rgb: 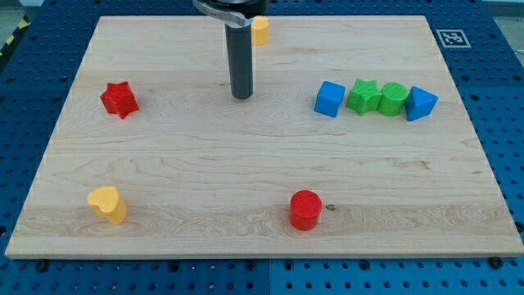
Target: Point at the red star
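Observation:
The red star (119, 99) lies on the wooden board (205, 164) at the view's left, in the upper half. My tip (241, 96) rests on the board near the top centre, well to the right of the red star and apart from it. No block touches the tip. A yellow block (259, 30) sits just above and right of the rod near the board's top edge.
A row at the view's right holds a blue cube (329, 98), a green star (363, 96), a green block (392, 98) and a blue block (421, 103). A yellow heart (108, 204) lies bottom left. A red cylinder (305, 210) lies bottom centre.

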Controlling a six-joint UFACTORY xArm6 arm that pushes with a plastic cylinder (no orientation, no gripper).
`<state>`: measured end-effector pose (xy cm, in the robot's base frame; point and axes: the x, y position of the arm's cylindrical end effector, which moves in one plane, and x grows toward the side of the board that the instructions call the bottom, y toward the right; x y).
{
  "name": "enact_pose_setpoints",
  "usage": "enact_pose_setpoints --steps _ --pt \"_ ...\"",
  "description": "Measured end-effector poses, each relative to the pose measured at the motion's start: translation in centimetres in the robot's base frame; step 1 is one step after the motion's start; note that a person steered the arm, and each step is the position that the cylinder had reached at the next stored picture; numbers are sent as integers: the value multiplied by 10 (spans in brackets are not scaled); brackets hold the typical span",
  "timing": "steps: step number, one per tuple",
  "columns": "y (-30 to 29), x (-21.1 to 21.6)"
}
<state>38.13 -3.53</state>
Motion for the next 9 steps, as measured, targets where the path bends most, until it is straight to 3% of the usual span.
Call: enact_pose_setpoints --steps 3,5,7,9 --pt "-6 -2" --pt "-43 1" --pt "-87 -60" --pt "-204 -101"
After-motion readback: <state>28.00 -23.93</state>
